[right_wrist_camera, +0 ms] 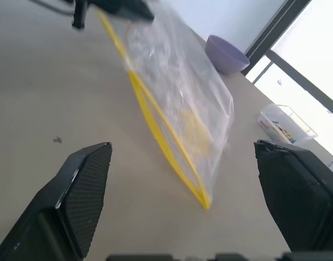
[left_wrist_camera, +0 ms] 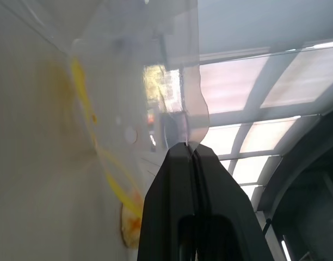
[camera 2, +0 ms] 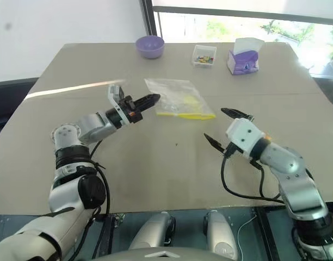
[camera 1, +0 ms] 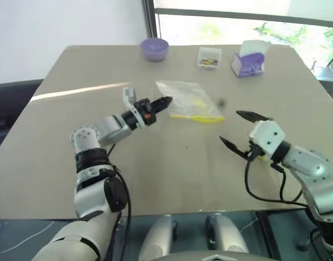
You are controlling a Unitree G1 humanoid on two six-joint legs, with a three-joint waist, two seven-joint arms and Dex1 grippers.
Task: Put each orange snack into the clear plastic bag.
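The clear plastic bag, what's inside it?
Through the clear plastic bag a pale yellow patch shows. It could be a printed mark or something inside; I can't tell. No bun shape bulges in it. The left gripper is pinching the bag's edge.

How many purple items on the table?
2: a purple bowl on the far side toward the robot's left, and a purple-and-white box on the far side toward its right, just right of the clear tray.
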